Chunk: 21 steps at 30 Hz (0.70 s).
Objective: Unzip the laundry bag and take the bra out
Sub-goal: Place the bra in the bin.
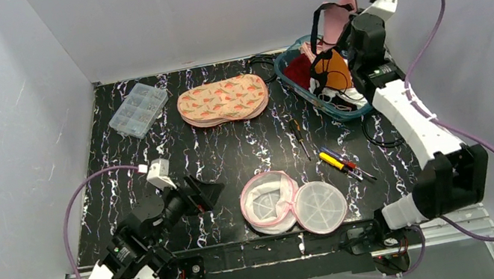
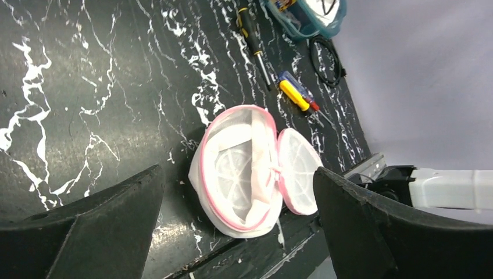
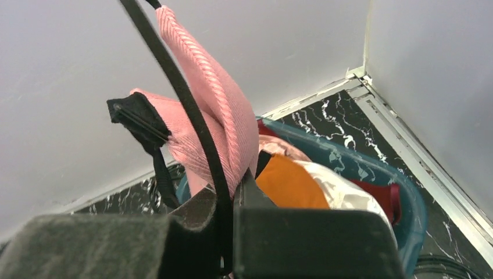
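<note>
The round white mesh laundry bag [image 1: 271,204] with pink trim lies unzipped near the table's front edge, its lid [image 1: 320,208] flipped open to the right. It also shows in the left wrist view [image 2: 238,174], with nothing inside. My left gripper [image 1: 209,191] is open and empty, just left of the bag. My right gripper [image 1: 351,19] is shut on a pink bra [image 3: 218,116] with black straps [image 3: 174,81] and holds it above the teal basket [image 1: 291,73] at the back right. The bra [image 1: 337,14] hangs over the basket.
The teal basket [image 3: 407,197] holds orange, white and red clothes. A carrot-print pad [image 1: 222,99] and a clear parts box [image 1: 138,109] lie at the back. Screwdrivers [image 1: 339,163] and a black cable [image 1: 378,134] lie right of the bag.
</note>
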Motion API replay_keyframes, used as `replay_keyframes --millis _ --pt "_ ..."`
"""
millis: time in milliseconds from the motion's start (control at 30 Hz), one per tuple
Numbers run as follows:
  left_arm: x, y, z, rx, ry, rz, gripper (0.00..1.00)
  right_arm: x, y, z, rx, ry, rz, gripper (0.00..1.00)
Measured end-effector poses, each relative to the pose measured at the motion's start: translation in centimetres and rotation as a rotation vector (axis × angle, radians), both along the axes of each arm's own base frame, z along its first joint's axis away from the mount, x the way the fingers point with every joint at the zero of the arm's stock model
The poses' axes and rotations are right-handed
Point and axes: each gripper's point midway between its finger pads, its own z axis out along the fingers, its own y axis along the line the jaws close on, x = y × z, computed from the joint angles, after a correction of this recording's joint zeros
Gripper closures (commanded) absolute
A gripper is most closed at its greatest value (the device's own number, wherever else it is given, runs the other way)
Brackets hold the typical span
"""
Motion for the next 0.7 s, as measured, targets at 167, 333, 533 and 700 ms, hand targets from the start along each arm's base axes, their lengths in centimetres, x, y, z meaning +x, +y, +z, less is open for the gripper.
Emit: replay_keyframes --millis 167,333,533,700 --pt "0.3 -0.4 -3.6 0.022 0.061 0.009 0.05 3.2 -4.1 -2.3 0.070 -0.001 -0.036 0.99" --pt "0.7 -1.1 -5.2 0.033 0.096 0.012 0.05 4.5 -6.3 -7.2 0.166 0.039 -0.025 0.99" --pt "1.2 -2.0 -5.7 0.023 0.108 0.004 0.05 4.5 -6.2 -15.6 0.292 0.167 0.009 0.99" --pt "1.2 -2.3 -7.0 0.019 0.135 0.003 0.05 3.0 -5.8 -21.3 0.359 0.273 0.000 0.99"
